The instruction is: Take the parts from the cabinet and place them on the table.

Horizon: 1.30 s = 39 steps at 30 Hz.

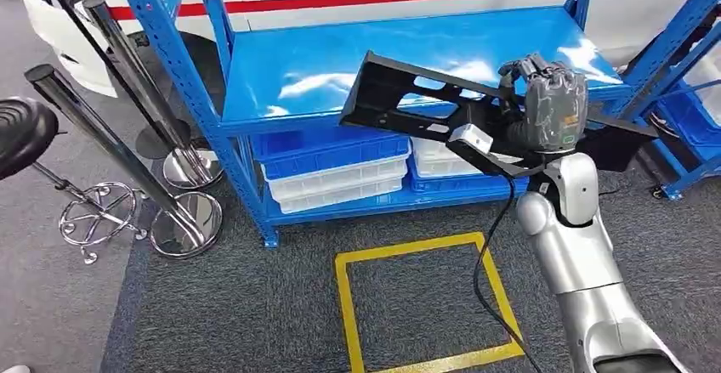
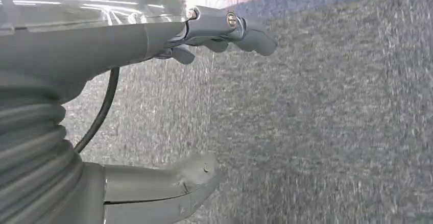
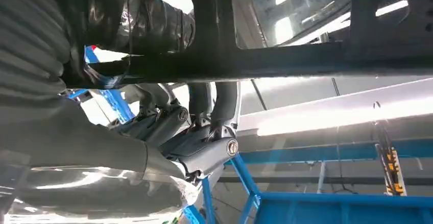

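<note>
1. The step in hand looks like the take-out: the right robot hand point(image 1: 551, 105) has its fingers wrapped round a bar of the black part point(image 1: 408, 97) and holds it in the air over the right half of the blue shelf point(image 1: 323, 67) of the cabinet.
2. The part appears clear of the shelf surface, tilted, its left end raised, though I cannot tell for certain that no edge touches.
3. The part is a long, flat black frame with open cut-outs and a matt finish; a small white block point(image 1: 470, 138) sits at its near edge.
4. In the right wrist view the dark fingers point(image 3: 224, 99) curl round the frame's bar point(image 3: 286, 60).
5. The left robot hand point(image 2: 204, 101) hangs over grey carpet, fingers apart, holding nothing.
6. Next, I judge, the part must be drawn back clear of the blue uprights and carried to the worktop, which is out of sight here.
</note>
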Each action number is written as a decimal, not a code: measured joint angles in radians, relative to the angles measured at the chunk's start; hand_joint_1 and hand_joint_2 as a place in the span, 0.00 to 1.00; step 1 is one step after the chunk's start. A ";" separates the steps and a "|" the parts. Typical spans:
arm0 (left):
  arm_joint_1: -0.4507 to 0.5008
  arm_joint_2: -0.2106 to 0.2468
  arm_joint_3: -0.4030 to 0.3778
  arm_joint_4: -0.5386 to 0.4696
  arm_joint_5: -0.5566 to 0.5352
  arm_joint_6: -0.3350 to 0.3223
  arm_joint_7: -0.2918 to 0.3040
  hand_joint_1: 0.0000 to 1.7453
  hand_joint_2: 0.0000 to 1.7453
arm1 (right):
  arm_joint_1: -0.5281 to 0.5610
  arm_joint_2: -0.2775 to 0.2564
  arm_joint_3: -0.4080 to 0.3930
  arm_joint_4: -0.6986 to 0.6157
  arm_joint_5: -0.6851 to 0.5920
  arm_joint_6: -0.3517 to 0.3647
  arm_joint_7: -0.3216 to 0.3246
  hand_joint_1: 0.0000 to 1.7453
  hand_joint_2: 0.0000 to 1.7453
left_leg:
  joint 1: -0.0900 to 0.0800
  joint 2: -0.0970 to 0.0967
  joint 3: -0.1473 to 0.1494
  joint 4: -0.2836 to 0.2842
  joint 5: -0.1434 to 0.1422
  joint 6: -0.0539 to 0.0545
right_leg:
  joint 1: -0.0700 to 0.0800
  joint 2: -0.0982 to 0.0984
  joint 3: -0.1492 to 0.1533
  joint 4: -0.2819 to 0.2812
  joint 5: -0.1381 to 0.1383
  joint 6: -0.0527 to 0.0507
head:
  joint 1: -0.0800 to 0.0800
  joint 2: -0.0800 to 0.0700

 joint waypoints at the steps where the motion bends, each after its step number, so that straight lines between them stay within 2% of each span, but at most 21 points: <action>1: 0.001 -0.002 0.000 0.000 0.000 0.000 0.000 0.00 1.00 | 0.002 -0.001 0.000 -0.001 0.000 0.000 0.000 1.00 1.00 | 0.001 -0.001 -0.010 0.020 -0.001 -0.004 | 0.000 0.005 -0.008 0.006 0.003 -0.029 | -0.002 0.000; 5: 0.005 -0.003 0.000 0.000 0.000 0.000 0.000 0.00 1.00 | 0.001 -0.002 0.000 0.000 0.000 0.000 0.000 1.00 1.00 | 0.009 -0.003 -0.023 0.025 -0.004 -0.023 | 0.001 -0.001 -0.022 0.006 0.019 -0.064 | -0.001 0.000; 8: 0.005 -0.004 0.000 0.000 0.000 0.000 0.000 0.00 1.00 | 0.000 -0.002 0.000 0.000 0.000 0.000 0.000 1.00 1.00 | 0.013 -0.003 -0.083 0.200 -0.137 -0.038 | 0.003 -0.003 -0.037 0.001 0.036 -0.077 | -0.001 0.000; 10: 0.007 -0.004 0.000 0.000 0.001 0.000 0.000 0.00 1.00 | 0.001 -0.002 0.000 0.000 0.000 0.001 0.000 1.00 1.00 | 0.014 -0.003 -0.113 0.308 -0.184 -0.039 | 0.003 -0.003 -0.053 0.000 0.047 -0.077 | -0.001 0.000; 11: 0.006 -0.005 0.000 0.000 0.001 0.000 0.000 0.00 1.00 | 0.001 -0.002 0.000 0.000 0.000 0.001 0.000 1.00 1.00 | 0.014 -0.003 -0.098 0.298 -0.175 -0.036 | 0.004 -0.002 -0.059 0.001 0.052 -0.076 | -0.001 0.000; 12: 0.006 -0.005 0.000 0.000 0.002 0.000 0.000 0.00 1.00 | 0.002 -0.002 0.000 0.000 0.000 0.000 0.000 1.00 1.00 | 0.014 -0.004 -0.055 0.239 -0.145 -0.029 | 0.006 -0.001 -0.063 0.000 0.057 -0.074 | -0.001 0.000; 14: 0.005 -0.005 0.000 0.000 0.003 0.000 -0.002 0.00 1.00 | 0.002 -0.002 0.000 -0.003 0.000 0.000 0.000 1.00 1.00 | 0.006 -0.007 0.058 0.062 -0.077 -0.006 | 0.010 0.000 -0.063 -0.003 0.064 -0.072 | -0.001 0.000; 15: 0.001 -0.003 0.000 0.000 0.003 0.000 -0.003 0.00 1.00 | 0.002 -0.002 0.000 -0.004 0.000 0.000 0.000 1.00 1.00 | 0.002 -0.009 0.088 -0.003 -0.085 0.010 | 0.004 -0.001 -0.063 -0.008 0.070 -0.070 | -0.001 0.000; 19: 0.003 -0.003 0.000 0.000 0.005 0.000 -0.005 0.00 1.00 | 0.005 -0.003 0.000 -0.003 0.000 0.001 0.002 1.00 1.00 | -0.010 -0.009 0.086 -0.024 -0.058 0.018 | 0.002 -0.005 -0.060 -0.033 0.101 -0.038 | -0.002 0.000; 20: 0.003 -0.004 0.000 0.000 0.006 0.000 -0.005 0.00 1.00 | 0.005 -0.005 -0.001 -0.003 0.000 0.001 0.002 1.00 1.00 | 0.000 -0.005 0.098 -0.055 -0.035 0.020 | 0.007 -0.004 -0.062 -0.037 0.101 -0.033 | -0.002 0.000; 21: 0.001 -0.006 0.000 0.000 0.005 0.000 -0.005 0.00 1.00 | 0.004 -0.005 -0.002 -0.003 0.000 0.001 0.002 1.00 1.00 | 0.001 0.001 0.096 -0.066 -0.022 0.015 | 0.005 -0.006 -0.069 -0.022 0.076 -0.034 | -0.001 0.000; 22: -0.001 -0.008 0.000 0.000 0.005 0.000 -0.005 0.00 1.00 | 0.001 -0.009 -0.002 -0.003 0.000 0.001 0.001 1.00 1.00 | 0.002 0.001 0.089 -0.070 -0.013 0.022 | 0.009 -0.006 -0.089 0.031 0.026 -0.036 | -0.001 0.000; 24: 0.001 -0.010 0.000 0.000 0.005 -0.001 -0.005 0.00 1.00 | 0.004 -0.011 -0.003 -0.003 0.000 0.001 0.003 1.00 1.00 | -0.002 0.001 0.071 -0.067 -0.003 0.022 | 0.012 -0.006 -0.141 0.184 -0.061 -0.034 | -0.001 0.000; 25: 0.002 -0.010 0.000 0.000 0.005 -0.001 -0.005 0.00 1.00 | 0.007 -0.012 -0.003 -0.003 0.000 0.001 0.003 1.00 1.00 | -0.003 0.002 0.059 -0.061 0.000 0.021 | 0.014 -0.006 -0.154 0.237 -0.082 -0.032 | -0.001 0.000; 27: 0.002 -0.010 0.000 0.000 0.005 -0.001 -0.005 0.00 1.00 | 0.009 -0.012 -0.003 -0.002 0.000 0.001 0.003 1.00 1.00 | -0.003 0.002 0.038 -0.043 0.003 0.020 | 0.013 -0.006 -0.113 0.201 -0.056 -0.030 | -0.001 0.000; 29: 0.002 -0.013 0.000 0.000 0.005 -0.002 -0.005 0.00 1.00 | 0.007 -0.012 -0.004 -0.003 0.000 0.001 0.003 1.00 1.00 | -0.002 0.001 0.021 -0.019 0.000 0.016 | 0.010 -0.008 -0.006 0.040 0.006 -0.031 | -0.001 0.000; 30: 0.002 -0.013 0.000 0.000 0.005 -0.002 -0.005 0.00 1.00 | 0.006 -0.012 -0.005 -0.003 0.000 0.001 0.003 1.00 1.00 | -0.002 0.001 0.011 -0.008 -0.002 0.011 | 0.011 -0.011 0.019 -0.012 -0.015 -0.036 | -0.001 0.000; 34: 0.004 -0.014 0.000 0.000 0.005 -0.003 -0.006 0.00 1.00 | 0.007 -0.014 -0.006 -0.004 0.000 0.001 0.008 1.00 1.00 | -0.006 0.000 -0.006 0.004 0.009 -0.010 | 0.023 -0.006 0.002 -0.007 0.008 -0.062 | -0.002 0.000; 35: 0.004 -0.014 0.000 0.000 0.005 -0.003 -0.006 0.00 1.00 | 0.006 -0.013 -0.006 -0.004 0.000 0.002 0.008 1.00 1.00 | -0.005 -0.001 -0.009 0.008 0.008 -0.013 | 0.016 -0.008 0.000 -0.014 0.016 -0.073 | -0.001 0.000; 37: 0.004 -0.016 0.000 0.000 0.007 -0.003 -0.006 0.00 1.00 | 0.003 -0.013 -0.006 -0.006 0.001 0.002 0.009 1.00 1.00 | 0.000 -0.005 -0.034 0.071 -0.061 -0.029 | 0.013 -0.009 -0.008 -0.017 0.028 -0.086 | -0.002 0.000; 39: 0.003 -0.016 0.000 0.000 0.008 -0.003 -0.006 0.00 1.00 | 0.003 -0.013 -0.006 -0.007 0.003 0.002 0.010 1.00 1.00 | 0.006 -0.005 -0.086 0.218 -0.147 -0.041 | 0.013 -0.009 -0.023 -0.017 0.037 -0.086 | -0.002 0.000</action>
